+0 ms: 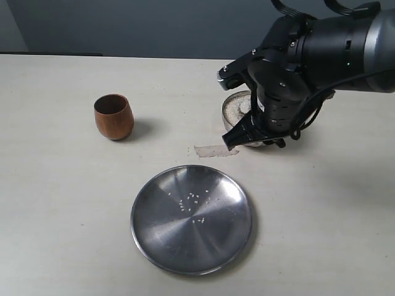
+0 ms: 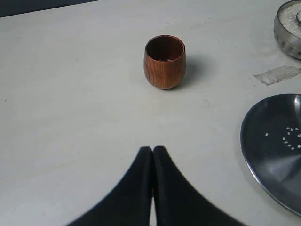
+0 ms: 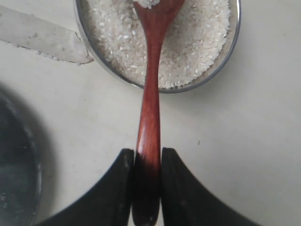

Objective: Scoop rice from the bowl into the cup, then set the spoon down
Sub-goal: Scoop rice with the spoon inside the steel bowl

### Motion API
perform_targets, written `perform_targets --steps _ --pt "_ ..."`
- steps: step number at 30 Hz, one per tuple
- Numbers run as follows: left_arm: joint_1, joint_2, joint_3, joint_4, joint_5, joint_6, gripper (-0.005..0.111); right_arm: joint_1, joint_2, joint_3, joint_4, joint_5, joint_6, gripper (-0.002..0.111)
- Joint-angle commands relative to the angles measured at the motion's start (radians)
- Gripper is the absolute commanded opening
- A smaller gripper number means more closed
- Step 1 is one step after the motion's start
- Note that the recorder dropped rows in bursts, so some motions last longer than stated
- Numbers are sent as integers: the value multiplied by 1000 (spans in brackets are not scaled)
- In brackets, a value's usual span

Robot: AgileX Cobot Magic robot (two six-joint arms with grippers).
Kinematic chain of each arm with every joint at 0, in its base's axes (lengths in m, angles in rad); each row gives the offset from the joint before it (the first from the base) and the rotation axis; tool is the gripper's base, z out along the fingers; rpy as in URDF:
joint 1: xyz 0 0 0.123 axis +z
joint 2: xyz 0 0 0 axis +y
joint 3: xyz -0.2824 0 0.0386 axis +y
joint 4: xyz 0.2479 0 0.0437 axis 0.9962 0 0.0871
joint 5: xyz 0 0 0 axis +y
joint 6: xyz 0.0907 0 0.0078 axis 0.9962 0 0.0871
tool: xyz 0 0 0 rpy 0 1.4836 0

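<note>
A: Right gripper (image 3: pixel 147 153) first. How wide?

B: Narrow. Closed on the spoon (image 3: pixel 149 94), low on the slim handle, pinched from both sides.

A: And the spoon's head?

B: Out over the bowl (image 3: pixel 236 33), above the rice (image 3: pixel 197 37), with a few white grains lying in it. Touching the heap or just clear of it: cannot tell.

A: The bowl itself?

B: Round, shiny steel, filled with rice nearly to the rim, standing under the right arm at the right of the exterior view.

A: Left gripper (image 2: pixel 152 150)?

B: Closed completely, black tips pressed together, nothing between them. Held over bare table, pointing toward the cup (image 2: pixel 163 63).

A: Where exactly, that cup?

B: Upright on the left side of the table, well apart from the bowl. Brown wood, no handle, too dark inside to tell the contents.

A: Anything between the two?

B: A flat steel plate (image 1: pixel 185 240), larger than the bowl, nearer the front edge, with loose grains (image 1: pixel 191 200) scattered over its middle. Also a pale strip of tape (image 3: pixel 37 35) stuck flat on the surface just beside the bowl, between bowl and plate.

A: Surface and room?

B: A pale cream table (image 1: pixel 62 203), matte, faintly scuffed. Behind its far edge, a dark blue-grey wall (image 1: pixel 123 24).
</note>
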Motion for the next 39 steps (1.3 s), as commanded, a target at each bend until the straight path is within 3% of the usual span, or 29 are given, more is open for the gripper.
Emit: perform_targets --steps 1,39 --pt "-7 2 -6 3 -2 -1 0 -5 -17 2 6 23 4 -1" --pt "-7 2 -6 3 -2 -1 0 -5 -36 2 -62 113 -70 -1"
